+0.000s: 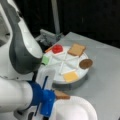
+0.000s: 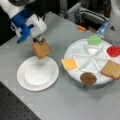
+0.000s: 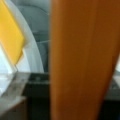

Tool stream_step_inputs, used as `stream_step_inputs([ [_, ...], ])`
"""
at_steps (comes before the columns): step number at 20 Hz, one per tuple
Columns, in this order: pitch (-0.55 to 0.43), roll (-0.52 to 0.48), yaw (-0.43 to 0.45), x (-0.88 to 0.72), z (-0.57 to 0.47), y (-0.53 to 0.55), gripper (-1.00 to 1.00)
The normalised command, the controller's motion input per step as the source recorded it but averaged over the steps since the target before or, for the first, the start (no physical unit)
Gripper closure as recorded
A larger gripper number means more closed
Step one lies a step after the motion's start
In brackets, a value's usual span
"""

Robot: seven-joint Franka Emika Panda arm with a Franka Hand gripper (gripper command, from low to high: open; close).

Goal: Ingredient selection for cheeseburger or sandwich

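Toast square [image 2: 41,49] hangs clamped in my jaws over the white plate [image 2: 25,83]; I should keep it level and centred above the plate's middle.

Non-task things you have in view: white paper plate [image 2: 37,85] on grey table [image 2: 75,105], bare, toward a front view's left. Just beside it, round white divided tray [image 2: 82,56] with wedge compartments. Small orange object [image 2: 81,28] on table behind tray. Black perforated board [image 2: 12,110] at bottom left corner.
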Motion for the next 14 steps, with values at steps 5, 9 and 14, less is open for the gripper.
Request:
stream_step_inputs([
  [5,0.134,-0.127,0.209,0.34,-0.08,-0.11,1.00],
  [9,0.108,-0.080,0.265,0.45,-0.13,-0.18,1.00],
  [14,0.096,-0.036,0.328,0.50,-0.10,-0.21,1.00],
])
